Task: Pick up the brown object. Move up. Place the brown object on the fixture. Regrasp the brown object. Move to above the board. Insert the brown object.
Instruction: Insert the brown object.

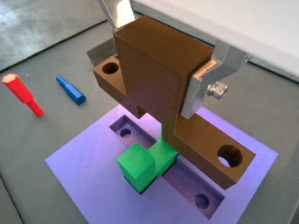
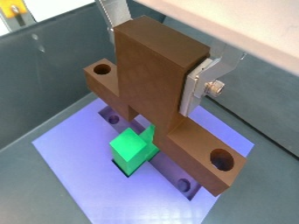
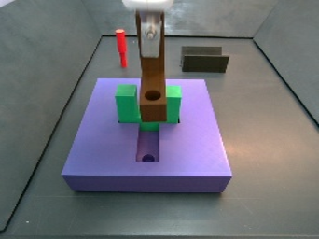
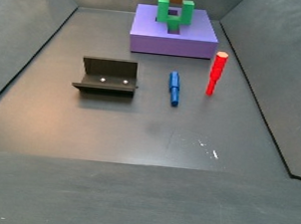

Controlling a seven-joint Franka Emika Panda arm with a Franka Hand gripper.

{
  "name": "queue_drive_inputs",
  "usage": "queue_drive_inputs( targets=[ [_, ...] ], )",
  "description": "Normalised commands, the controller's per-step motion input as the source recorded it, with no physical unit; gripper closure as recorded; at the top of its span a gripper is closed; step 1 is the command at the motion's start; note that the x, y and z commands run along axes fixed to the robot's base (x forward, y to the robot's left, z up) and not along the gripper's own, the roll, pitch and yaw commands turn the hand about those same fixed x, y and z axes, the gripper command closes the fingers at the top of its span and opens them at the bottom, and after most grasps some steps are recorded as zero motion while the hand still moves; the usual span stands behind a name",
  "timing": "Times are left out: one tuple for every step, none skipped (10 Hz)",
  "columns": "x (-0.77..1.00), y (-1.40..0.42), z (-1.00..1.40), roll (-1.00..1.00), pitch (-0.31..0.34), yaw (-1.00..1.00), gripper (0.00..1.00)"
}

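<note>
Up close in both wrist views, the brown object (image 1: 163,96) is seen clamped across its upright block by the fingers (image 1: 219,72) of the gripper (image 2: 158,48), so they're closed only as far as that block allows. Its lower end is parked right at the green piece (image 2: 132,147) on the purple board (image 1: 87,171). Further off on the tabletop (image 4: 137,133), a blue peg (image 4: 173,87) is seen lying and a red peg (image 4: 214,72) standing upright, and the fixture (image 4: 106,77) is left standing well apart.
</note>
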Motion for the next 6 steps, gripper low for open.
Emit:
queue_drive_inputs(
  targets=[
    [-0.12, 0.1, -0.19, -0.48, 0.0, -0.01, 1.0],
    [-0.07, 0.09, -0.06, -0.5, -0.004, -0.01, 1.0],
    [-0.08, 0.2, -0.02, -0.39, -0.009, -0.01, 1.0],
    [-0.08, 0.11, 0.0, -0.2, -0.01, -0.01, 1.0],
    [-0.05, 0.0, 0.0, -0.07, -0.017, -0.03, 1.0],
    [-0.01, -0.2, 0.0, 0.0, -0.011, -0.01, 1.0]
  ],
)
